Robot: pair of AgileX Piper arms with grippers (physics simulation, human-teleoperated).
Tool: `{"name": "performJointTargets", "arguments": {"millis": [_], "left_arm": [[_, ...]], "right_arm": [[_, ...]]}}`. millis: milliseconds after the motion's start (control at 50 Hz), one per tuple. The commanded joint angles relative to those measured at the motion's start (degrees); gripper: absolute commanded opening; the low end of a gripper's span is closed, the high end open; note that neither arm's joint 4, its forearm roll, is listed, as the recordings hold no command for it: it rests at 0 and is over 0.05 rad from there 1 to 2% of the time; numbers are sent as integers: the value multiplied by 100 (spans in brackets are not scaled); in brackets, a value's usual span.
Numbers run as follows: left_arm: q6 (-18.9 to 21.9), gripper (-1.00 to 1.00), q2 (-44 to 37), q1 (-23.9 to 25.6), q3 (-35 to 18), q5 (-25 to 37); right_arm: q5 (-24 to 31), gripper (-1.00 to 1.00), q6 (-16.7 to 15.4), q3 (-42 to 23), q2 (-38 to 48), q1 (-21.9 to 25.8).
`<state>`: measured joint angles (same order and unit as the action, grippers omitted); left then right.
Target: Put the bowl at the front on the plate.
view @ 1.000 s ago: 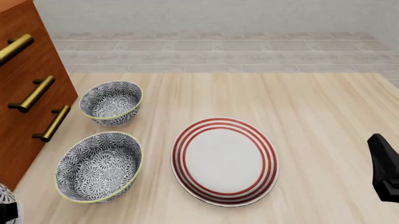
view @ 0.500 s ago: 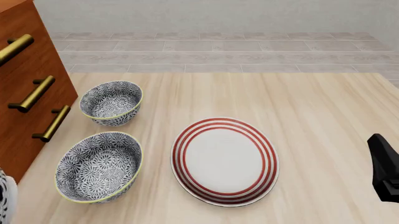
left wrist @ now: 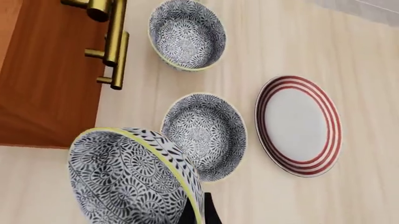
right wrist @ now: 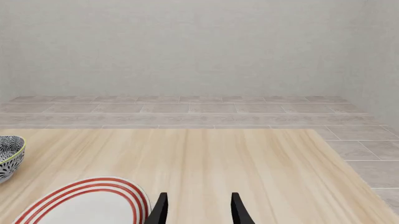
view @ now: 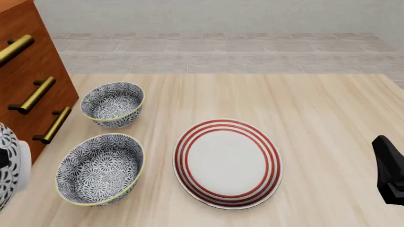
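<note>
The bowl (left wrist: 124,177), navy-and-white flowered with a yellow-green rim, hangs tilted above the table, and my left gripper (left wrist: 201,211) is shut on its rim. In the front view only part of the bowl (view: 9,163) shows, at the far left edge. The plate (view: 227,163), white with red rings, lies flat in the middle of the table, to the right of the held bowl; the left wrist view also catches the plate (left wrist: 298,125). My right gripper (right wrist: 198,210) is open and holds nothing, hovering by the near right of the plate (right wrist: 87,200).
Two similar flowered bowls stand on the table left of the plate, one nearer (view: 101,169) and one farther back (view: 113,104). A wooden cabinet (view: 31,90) with brass handles (view: 52,125) runs along the left edge. The right arm's dark body (view: 390,170) is at the right edge.
The held bowl has risen and come farther into the front view at the left edge. The right arm, the plate and the other bowls have not moved.
</note>
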<state>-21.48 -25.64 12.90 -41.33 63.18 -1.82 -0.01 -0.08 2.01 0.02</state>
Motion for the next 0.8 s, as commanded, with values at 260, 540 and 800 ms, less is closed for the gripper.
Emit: {"name": "performJointTargets", "arguments": {"millis": [260, 540, 800], "left_arm": [[235, -100, -1185, 1071, -1044, -811], [452, -100, -2160, 1601, -1664, -1328], [591, -100, -2996, 2070, -2373, -1485]], "right_arm": [[76, 100, 0, -6, -75, 0], [76, 100, 1, -5, -75, 1], [76, 100, 1, -5, -74, -1]]}}
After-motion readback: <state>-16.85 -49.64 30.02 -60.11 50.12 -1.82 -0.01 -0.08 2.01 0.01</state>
